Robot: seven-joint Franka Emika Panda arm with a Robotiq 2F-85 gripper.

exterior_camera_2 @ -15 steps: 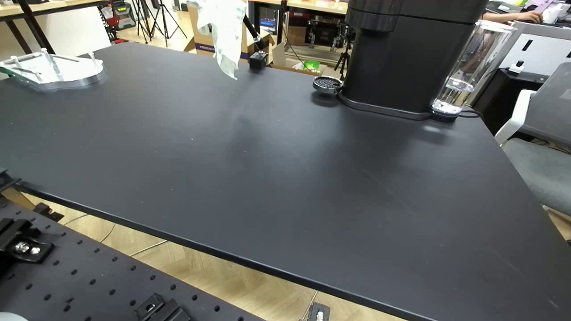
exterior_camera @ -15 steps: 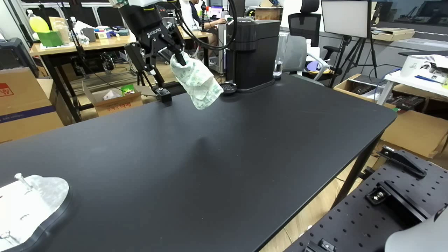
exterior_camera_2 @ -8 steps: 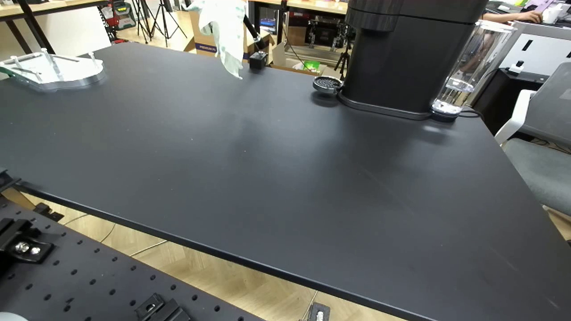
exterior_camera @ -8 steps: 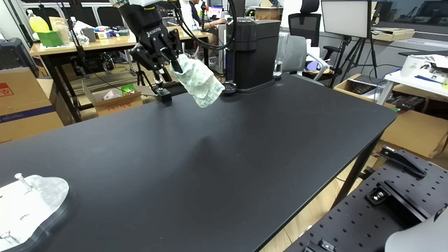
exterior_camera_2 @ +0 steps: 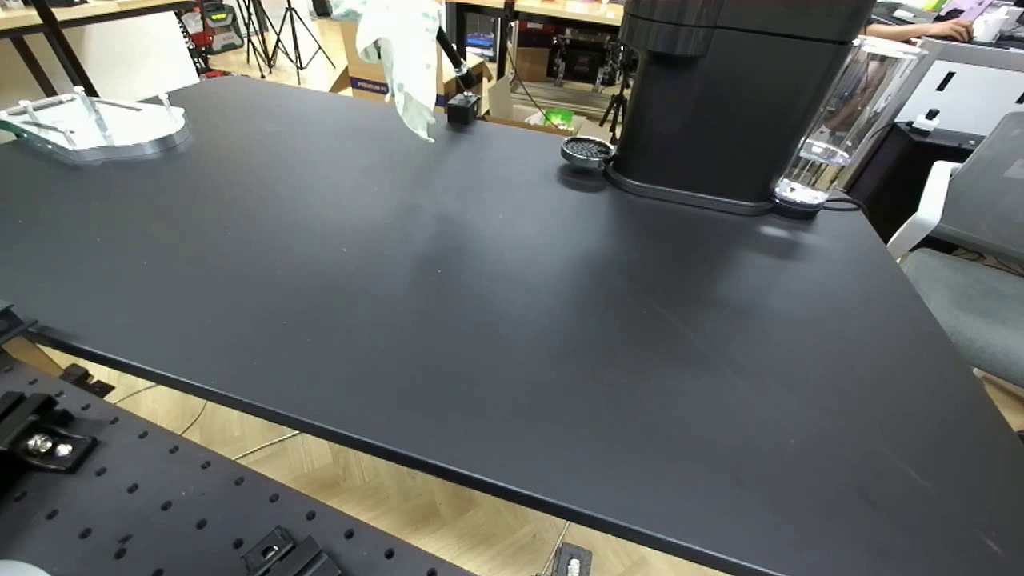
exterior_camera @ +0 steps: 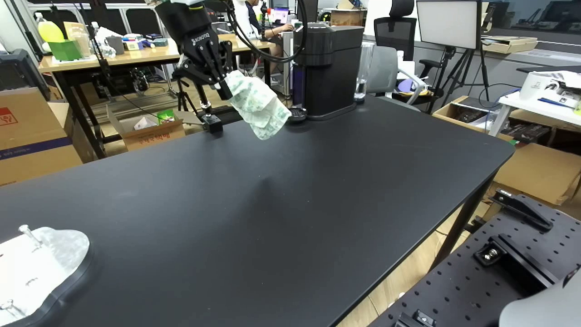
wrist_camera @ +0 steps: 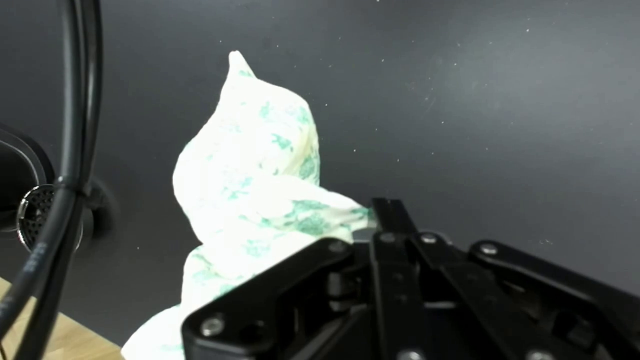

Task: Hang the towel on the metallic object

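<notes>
towel [exterior_camera: 258,106]: dangling above the table [exterior_camera: 299,204] by the gripper [wrist_camera: 391,202] | jaws: sitting together, can't tell if pinching it | lifting's looking done imo, hanging's looking unconfirmed, no metal thing clearly showing under it

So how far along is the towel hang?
Done, apparently: pickup. The towel hangs above the table in both exterior views.
In hand: the gripper looks shut on a bunched part of it in the wrist view.
Left: hanging and release. If the silvery pegged plate is the target, the towel is well apart from it.
</notes>
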